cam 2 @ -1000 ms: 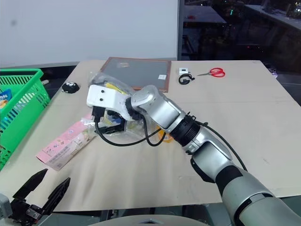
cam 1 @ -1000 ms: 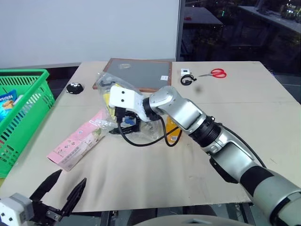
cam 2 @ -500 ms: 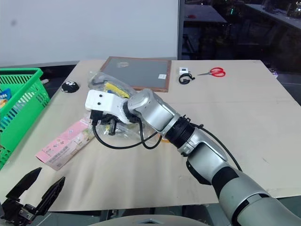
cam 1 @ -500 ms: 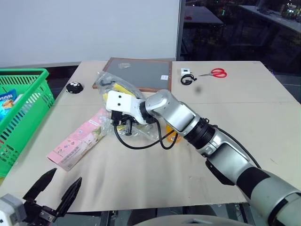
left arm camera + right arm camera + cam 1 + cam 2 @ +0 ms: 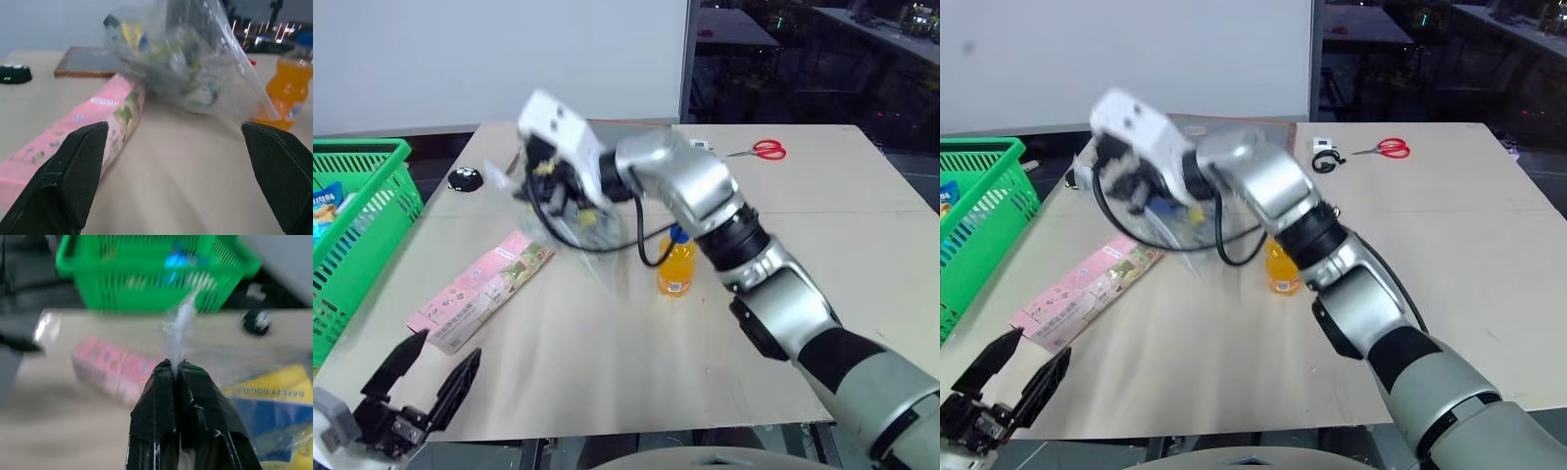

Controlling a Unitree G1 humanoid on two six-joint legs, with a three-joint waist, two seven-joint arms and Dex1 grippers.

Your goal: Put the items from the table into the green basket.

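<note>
Crinkly clear plastic bag is pinched by the right hand and hangs above the desk. Pink box and orange bottle are left there; the green basket waits beside. The left hand is spread, empty.

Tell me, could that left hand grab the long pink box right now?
Probably yes. The left gripper is open and empty, near the table's front edge, and the pink box lies flat just ahead of it, nothing between them. The plastic bag is lifted away by the right gripper.
</note>
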